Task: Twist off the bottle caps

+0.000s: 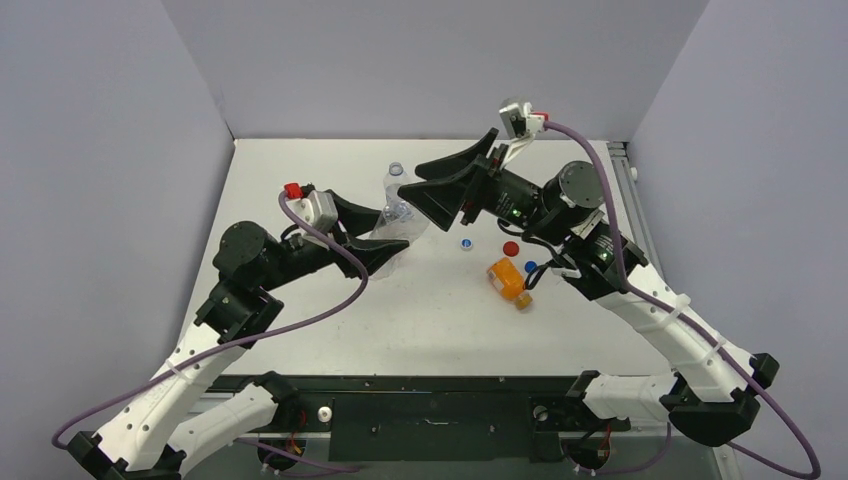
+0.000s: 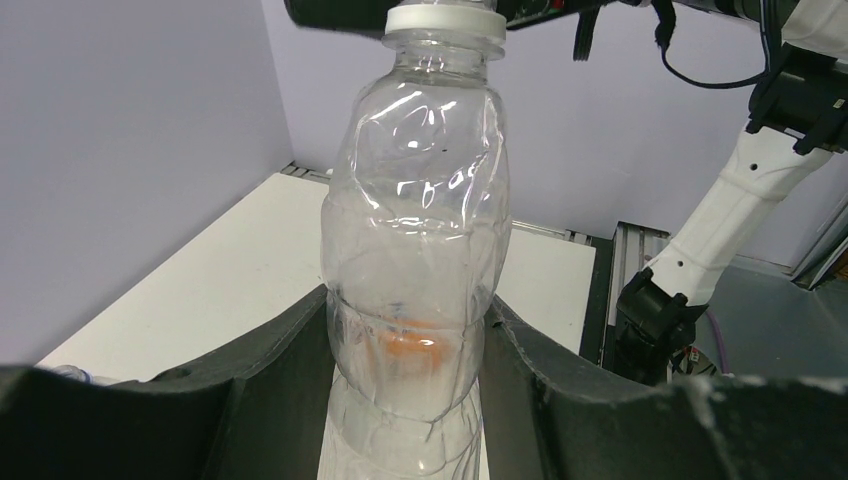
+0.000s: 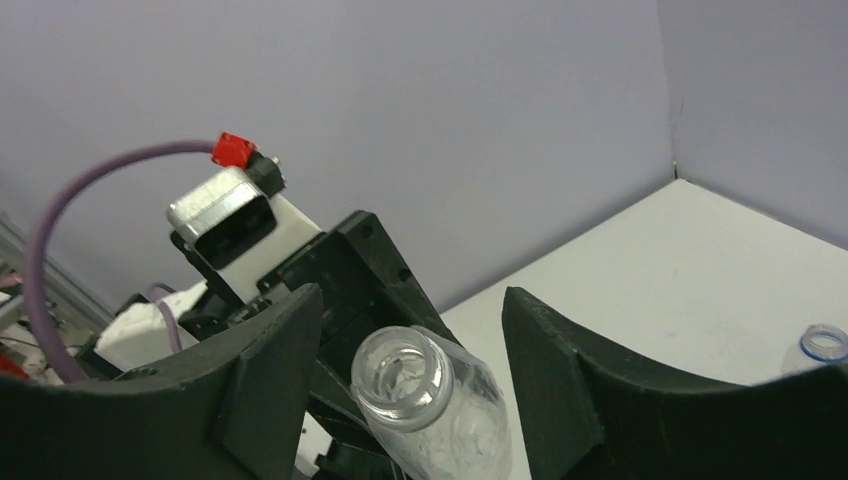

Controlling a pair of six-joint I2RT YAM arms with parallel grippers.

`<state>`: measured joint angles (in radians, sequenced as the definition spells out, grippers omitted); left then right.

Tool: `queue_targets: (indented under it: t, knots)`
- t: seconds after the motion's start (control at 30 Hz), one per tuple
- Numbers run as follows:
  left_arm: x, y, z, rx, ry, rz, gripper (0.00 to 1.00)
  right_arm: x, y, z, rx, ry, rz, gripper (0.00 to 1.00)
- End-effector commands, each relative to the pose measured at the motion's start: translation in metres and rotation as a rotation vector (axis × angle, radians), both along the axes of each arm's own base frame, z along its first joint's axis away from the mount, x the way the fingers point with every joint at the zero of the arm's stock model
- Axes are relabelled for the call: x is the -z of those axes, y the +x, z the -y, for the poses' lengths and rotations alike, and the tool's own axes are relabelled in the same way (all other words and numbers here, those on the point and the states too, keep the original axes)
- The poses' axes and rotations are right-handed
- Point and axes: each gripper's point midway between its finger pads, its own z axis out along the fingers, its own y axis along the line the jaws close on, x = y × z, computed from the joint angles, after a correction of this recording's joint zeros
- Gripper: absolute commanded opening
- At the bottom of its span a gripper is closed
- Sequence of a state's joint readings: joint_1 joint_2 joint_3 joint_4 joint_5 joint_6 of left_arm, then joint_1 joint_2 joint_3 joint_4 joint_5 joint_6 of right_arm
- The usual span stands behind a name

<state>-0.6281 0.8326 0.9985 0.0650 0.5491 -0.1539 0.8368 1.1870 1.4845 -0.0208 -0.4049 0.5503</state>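
Left gripper (image 2: 415,335) jaws clamp clear bottle (image 2: 420,200); right gripper (image 3: 410,305) jaws open astride its neck | orange bottle (image 1: 508,279), red cap (image 1: 511,248) on table (image 1: 300,180)

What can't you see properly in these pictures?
- Top view: the held clear bottle, partly covered by the left gripper.
- Left wrist view: its mouth, cut off by the top edge.
- Right wrist view: a second bottle, cut by the right edge.
- Top view: red cap, too small for detail.

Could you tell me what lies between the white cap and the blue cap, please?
The red cap lies there, shown in the top view.
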Motion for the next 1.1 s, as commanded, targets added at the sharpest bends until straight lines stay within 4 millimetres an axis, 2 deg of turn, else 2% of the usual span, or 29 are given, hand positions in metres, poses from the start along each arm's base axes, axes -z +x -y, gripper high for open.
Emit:
queue_targets:
  t: [0.0, 0.17, 0.27, 0.3, 0.33, 0.37, 0.4, 0.43, 0.47, 0.5, 0.63, 0.73, 0.77, 0.8, 0.83, 0.87, 0.9, 0.93, 0.97, 1.0, 1.03, 1.07]
  knots:
    - [-0.026, -0.001, -0.004, -0.017, -0.065, 0.053, 0.0, -0.007, -0.004, 0.001, 0.03, -0.036, 0.046, 0.56]
    - [-0.029, -0.002, -0.004, -0.011, -0.07, 0.053, 0.0, 0.007, -0.002, -0.008, 0.046, -0.113, 0.045, 0.39]
    - [-0.03, 0.001, -0.004, -0.019, -0.073, 0.047, 0.0, 0.022, 0.0, -0.014, 0.05, -0.176, 0.042, 0.33]
    - [-0.03, 0.001, -0.004, -0.02, -0.071, 0.044, 0.0, 0.023, -0.001, -0.015, 0.051, -0.183, 0.043, 0.24]
    - [-0.029, 0.002, -0.003, -0.022, -0.07, 0.042, 0.04, 0.026, 0.003, -0.015, 0.068, -0.197, 0.041, 0.18]
    - [-0.028, 0.002, -0.004, -0.024, -0.067, 0.038, 0.13, 0.027, 0.004, -0.015, 0.077, -0.202, 0.041, 0.07]
    - [-0.028, 0.003, -0.004, -0.028, -0.064, 0.036, 0.44, 0.03, 0.009, -0.013, 0.107, -0.215, 0.041, 0.02]
    - [-0.026, 0.003, -0.005, -0.034, -0.048, 0.028, 0.66, 0.033, 0.012, -0.011, 0.125, -0.225, 0.041, 0.0]
    - [-0.025, 0.005, -0.006, -0.047, -0.037, 0.02, 0.94, 0.037, 0.019, -0.007, 0.168, -0.245, 0.048, 0.0]
    - [-0.022, 0.007, -0.008, -0.062, -0.008, 0.008, 0.99, 0.041, 0.022, -0.005, 0.189, -0.262, 0.05, 0.0]
    - [-0.008, 0.02, -0.028, -0.2, 0.089, -0.003, 0.97, 0.075, 0.051, 0.006, 0.32, -0.403, 0.062, 0.0]
    - [0.004, 0.018, -0.046, -0.272, 0.159, 0.017, 0.97, 0.116, 0.08, 0.013, 0.399, -0.509, 0.035, 0.0]
    - [0.007, 0.022, -0.052, -0.31, 0.179, 0.028, 0.97, 0.12, 0.086, 0.013, 0.414, -0.505, 0.035, 0.0]
    - [0.01, 0.02, -0.058, -0.33, 0.197, 0.031, 0.97, 0.14, 0.095, 0.016, 0.429, -0.533, 0.015, 0.0]
    - [0.013, 0.023, -0.064, -0.365, 0.206, 0.028, 0.97, 0.142, 0.102, 0.013, 0.442, -0.509, 0.022, 0.0]
    - [0.015, 0.023, -0.069, -0.382, 0.217, 0.031, 0.97, 0.162, 0.109, 0.016, 0.452, -0.529, 0.002, 0.0]
    - [0.02, 0.025, -0.072, -0.404, 0.226, 0.025, 0.97, 0.165, 0.118, 0.013, 0.469, -0.506, 0.002, 0.0]
    - [0.023, 0.024, -0.075, -0.413, 0.235, 0.025, 0.97, 0.18, 0.122, 0.013, 0.473, -0.522, -0.011, 0.0]
    - [0.022, 0.023, -0.077, -0.419, 0.234, 0.027, 0.97, 0.184, 0.131, 0.011, 0.498, -0.507, -0.004, 0.0]
    - [0.023, 0.023, -0.077, -0.42, 0.235, 0.025, 0.97, 0.197, 0.134, 0.011, 0.508, -0.523, -0.014, 0.0]
    - [0.024, 0.022, -0.078, -0.418, 0.235, 0.024, 0.97, 0.196, 0.142, 0.007, 0.532, -0.498, 0.001, 0.0]
    - [0.023, 0.02, -0.078, -0.416, 0.232, 0.024, 0.97, 0.205, 0.145, 0.008, 0.544, -0.503, 0.0, 0.0]
